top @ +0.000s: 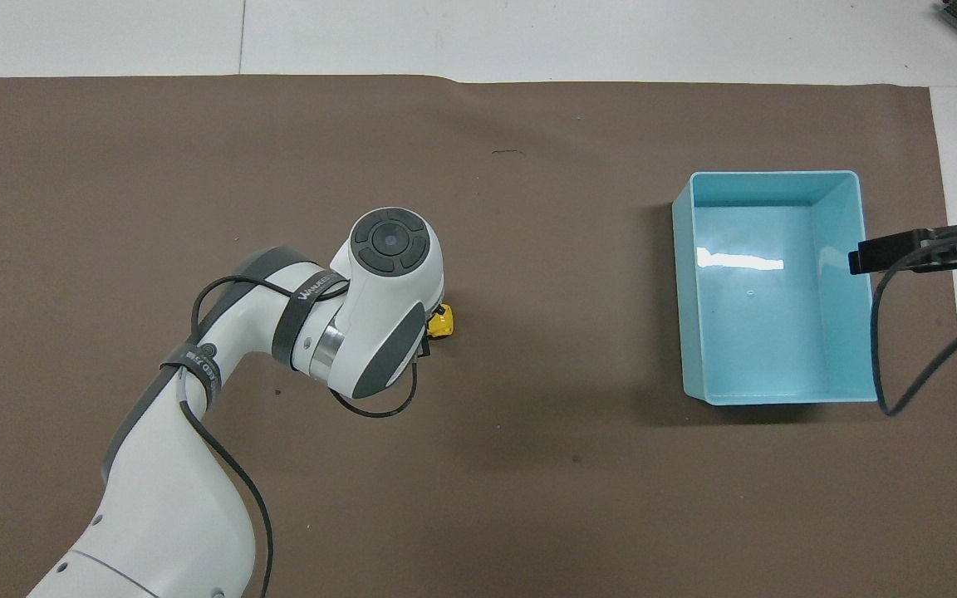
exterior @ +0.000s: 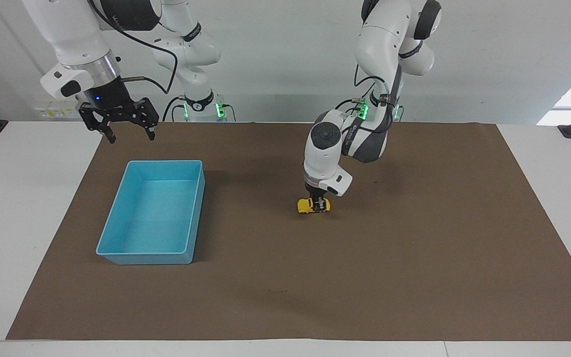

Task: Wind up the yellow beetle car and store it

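Item: small bright yellow plastic beetle toy car (exterior: 313, 205). It sits wheels-down on the brown paper table mat (exterior: 414, 258), mid-table, well apart from the open light-blue plastic bin (exterior: 117, 250) at the right arm's end.

Holder: the left gripper (exterior: 320, 204) is clamped down on the car's body from above, fingers pinched across it.

Idle: the right gripper (exterior: 126, 130) hangs over the mat's edge on the robots' side of the bin, fingers spread, holding nothing; we count this arm as waiting.

Hazards, as we judge them:
- The pinch on a rounded shell is narrow; the car may twist or squirt out under drag.
- Too little downward pressure and the wheels skid, leaving the spring unwound.
- A wound car, once released, may run off.
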You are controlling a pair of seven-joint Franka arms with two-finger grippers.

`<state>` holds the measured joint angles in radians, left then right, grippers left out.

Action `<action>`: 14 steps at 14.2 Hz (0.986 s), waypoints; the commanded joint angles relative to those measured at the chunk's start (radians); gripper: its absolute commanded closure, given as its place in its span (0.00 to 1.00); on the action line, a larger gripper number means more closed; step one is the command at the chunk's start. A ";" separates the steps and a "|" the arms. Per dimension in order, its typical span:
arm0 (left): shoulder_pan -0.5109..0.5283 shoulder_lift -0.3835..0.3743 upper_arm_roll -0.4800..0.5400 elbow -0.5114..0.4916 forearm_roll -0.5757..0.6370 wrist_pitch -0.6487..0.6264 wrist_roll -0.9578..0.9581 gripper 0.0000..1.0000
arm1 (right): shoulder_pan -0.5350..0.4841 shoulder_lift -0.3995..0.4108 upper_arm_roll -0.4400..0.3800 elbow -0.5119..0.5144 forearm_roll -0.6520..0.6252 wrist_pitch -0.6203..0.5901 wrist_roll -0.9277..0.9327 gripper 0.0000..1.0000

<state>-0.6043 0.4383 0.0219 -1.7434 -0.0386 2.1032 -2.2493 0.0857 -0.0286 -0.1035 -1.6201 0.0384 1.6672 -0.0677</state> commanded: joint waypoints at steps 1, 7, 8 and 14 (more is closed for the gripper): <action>0.064 0.053 0.003 -0.042 0.051 0.054 0.051 0.55 | -0.006 -0.011 0.001 -0.006 0.021 -0.004 0.023 0.00; 0.092 0.053 0.003 -0.047 0.051 0.049 0.079 0.54 | -0.006 -0.013 0.001 -0.006 0.021 -0.004 0.023 0.00; 0.092 0.048 0.003 -0.047 0.051 0.047 0.080 0.54 | -0.006 -0.011 0.001 -0.006 0.021 -0.004 0.023 0.00; 0.124 0.002 0.000 -0.045 0.051 0.014 0.114 0.00 | -0.007 -0.016 0.001 -0.007 0.021 -0.006 0.023 0.00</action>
<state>-0.5244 0.4242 0.0215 -1.7726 -0.0247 2.0765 -2.1754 0.0855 -0.0289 -0.1035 -1.6202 0.0384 1.6671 -0.0677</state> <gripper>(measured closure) 0.414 0.000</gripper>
